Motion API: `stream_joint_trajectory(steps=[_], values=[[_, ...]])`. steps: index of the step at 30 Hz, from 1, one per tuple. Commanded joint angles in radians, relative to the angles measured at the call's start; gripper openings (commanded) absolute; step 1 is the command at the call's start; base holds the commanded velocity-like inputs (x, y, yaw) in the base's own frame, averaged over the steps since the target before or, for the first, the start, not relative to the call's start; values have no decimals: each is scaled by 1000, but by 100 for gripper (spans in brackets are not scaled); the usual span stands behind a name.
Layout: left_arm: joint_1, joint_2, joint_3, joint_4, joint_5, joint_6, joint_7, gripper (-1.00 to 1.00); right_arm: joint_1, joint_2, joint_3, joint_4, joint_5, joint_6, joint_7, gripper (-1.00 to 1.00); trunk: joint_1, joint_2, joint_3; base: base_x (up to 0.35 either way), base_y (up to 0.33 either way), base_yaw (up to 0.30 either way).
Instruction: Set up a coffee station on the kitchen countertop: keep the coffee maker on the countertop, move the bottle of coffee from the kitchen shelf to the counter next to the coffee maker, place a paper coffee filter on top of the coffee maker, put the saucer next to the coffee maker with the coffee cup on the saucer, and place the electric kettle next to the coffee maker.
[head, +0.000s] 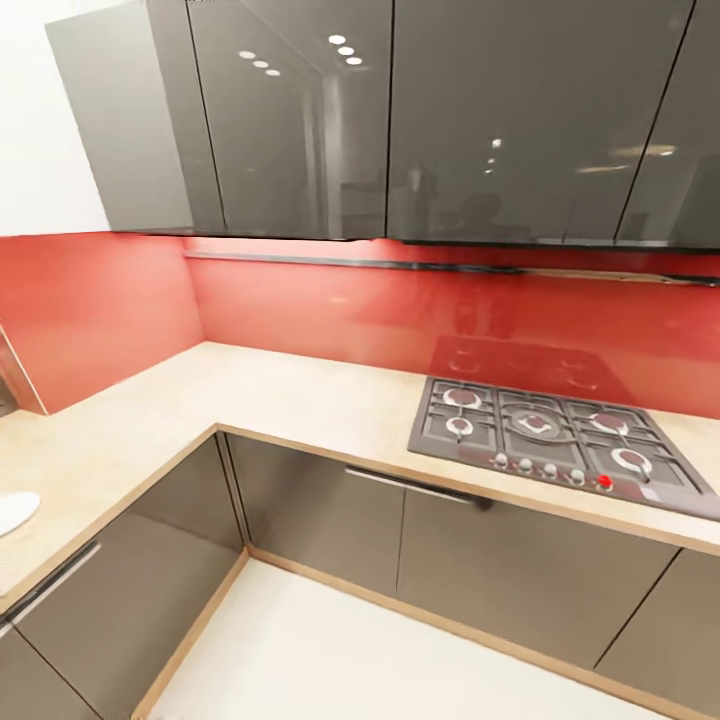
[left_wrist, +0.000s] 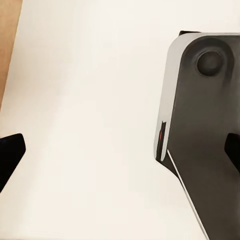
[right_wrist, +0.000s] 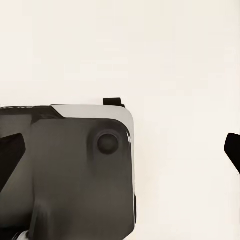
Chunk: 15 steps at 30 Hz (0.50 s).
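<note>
The head view looks down into the corner of an L-shaped kitchen. A beige countertop (head: 300, 395) with a wooden edge runs along a glossy red backsplash (head: 330, 305), under dark grey wall cabinets (head: 400, 120) that mirror ceiling lights. A five-burner gas hob (head: 560, 440) is set into the counter on the right, its row of knobs along the front edge — one of them red. Grey base cabinets (head: 330, 510) with a bar handle sit below, above a pale floor (head: 330, 660). At the far left edge of the counter lies part of a white round object (head: 14, 510), cut off by the frame; whether it is the saucer cannot be told.

Both arms hang low, wrists pointing down at the floor beside the robot's base. In the left wrist view the left gripper (left_wrist: 120, 155) has its dark fingertips (left_wrist: 10, 152) at opposite borders, wide apart and holding nothing, over the pale floor and a grey, rounded corner of the robot's base (left_wrist: 205, 125). In the right wrist view the right gripper (right_wrist: 120, 150) is likewise spread — fingertips (right_wrist: 232, 147) at either border, nothing between — above the same kind of base corner (right_wrist: 75, 170).
</note>
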Motion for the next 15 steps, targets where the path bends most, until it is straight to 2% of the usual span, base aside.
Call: stream_joint_trajectory(steps=[1, 15], values=[[0, 0, 6, 0, -10, -3, 3, 100, -1, 0, 2, 1, -4, -3, -2, 100, 1, -2, -2, 46, -10, 276], [0, -1, 9, 0, -10, -3, 2, 100, -1, 0, 2, 1, -4, -3, -2, 100, 1, -2, -2, 6, -1, 276]])
